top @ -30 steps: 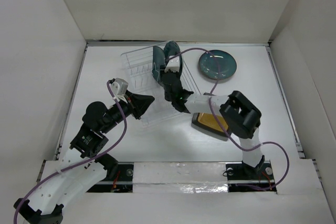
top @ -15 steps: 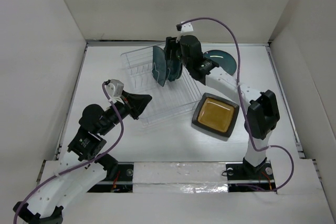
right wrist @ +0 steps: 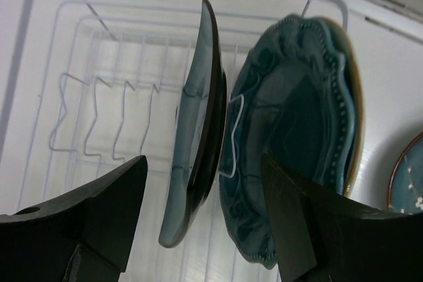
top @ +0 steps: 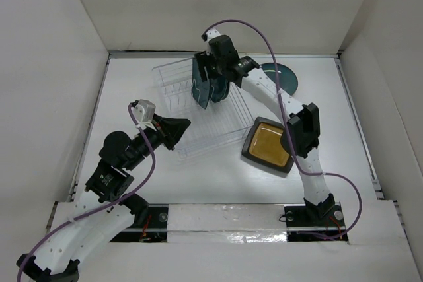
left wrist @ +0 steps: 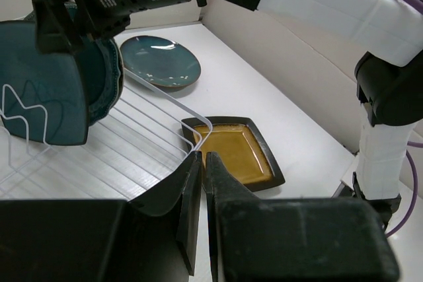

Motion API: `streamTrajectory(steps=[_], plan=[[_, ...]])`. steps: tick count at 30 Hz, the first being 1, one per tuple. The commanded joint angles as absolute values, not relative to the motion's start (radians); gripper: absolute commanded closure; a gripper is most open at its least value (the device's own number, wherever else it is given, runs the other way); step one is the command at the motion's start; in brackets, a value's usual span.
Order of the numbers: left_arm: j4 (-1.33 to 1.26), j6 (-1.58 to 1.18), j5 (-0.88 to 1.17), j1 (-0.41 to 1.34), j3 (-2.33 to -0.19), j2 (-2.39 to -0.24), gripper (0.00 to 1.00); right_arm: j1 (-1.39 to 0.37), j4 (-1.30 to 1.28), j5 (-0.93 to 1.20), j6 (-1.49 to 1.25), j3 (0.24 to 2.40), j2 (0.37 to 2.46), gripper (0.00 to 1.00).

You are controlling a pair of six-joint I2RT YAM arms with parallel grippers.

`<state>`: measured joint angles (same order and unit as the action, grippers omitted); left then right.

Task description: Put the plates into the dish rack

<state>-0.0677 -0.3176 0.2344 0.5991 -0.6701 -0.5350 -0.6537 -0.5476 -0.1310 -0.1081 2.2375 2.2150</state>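
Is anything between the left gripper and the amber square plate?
Yes. The near corner of the dish rack stands between the left gripper and the amber square plate, which lies flat just beyond it.

My right arm (top: 274, 97) reaches over the dish rack (top: 215, 130), right jaws spread wide above its far end. My left jaws sit pressed together at its near-left edge.

We see a flat white table top (top: 132, 84) boxed in by plain white panels: a back wall (top: 225, 4), a left wall (top: 46, 84) and a right wall (top: 390, 64). A white board strip (top: 225, 216) runs along the near edge. Just below it lies what may be a glossy band of clear tape (top: 225, 237).
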Motion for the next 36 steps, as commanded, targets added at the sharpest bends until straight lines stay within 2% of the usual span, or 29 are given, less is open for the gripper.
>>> streamTrajectory(steps=[1,6,14,20,23,24,25,30,36], plan=[[-0.103,-0.305,0.232,0.595,-0.706,-0.538,0.96,-0.644,-0.589,-0.135,-0.086,2.255,2.198,0.28],[-0.104,-0.307,0.244,0.595,-0.706,-0.538,0.96,-0.644,-0.624,-0.136,-0.068,2.319,2.238,0.43],[-0.106,-0.308,0.232,0.595,-0.701,-0.528,0.95,-0.653,-0.678,-0.163,-0.038,2.404,2.319,0.48],[-0.104,-0.308,0.233,0.595,-0.701,-0.529,0.95,-0.664,-0.614,-0.201,-0.037,2.387,2.33,0.64],[-0.098,-0.308,0.236,0.595,-0.701,-0.537,0.95,-0.692,-0.505,-0.264,-0.022,2.312,2.29,0.81],[-0.098,-0.308,0.239,0.595,-0.703,-0.538,0.95,-0.71,-0.488,-0.288,-0.018,2.278,2.283,0.93],[-0.098,-0.308,0.241,0.595,-0.703,-0.535,0.96,-0.71,-0.473,-0.335,-0.018,2.263,2.273,0.98],[-0.101,-0.308,0.241,0.595,-0.701,-0.543,0.95,-0.749,-0.347,-0.414,-0.012,2.131,2.188,1.0],[-0.1,-0.308,0.245,0.595,-0.701,-0.545,0.95,-0.788,-0.27,-0.531,-0.012,2.086,2.14,1.0]])
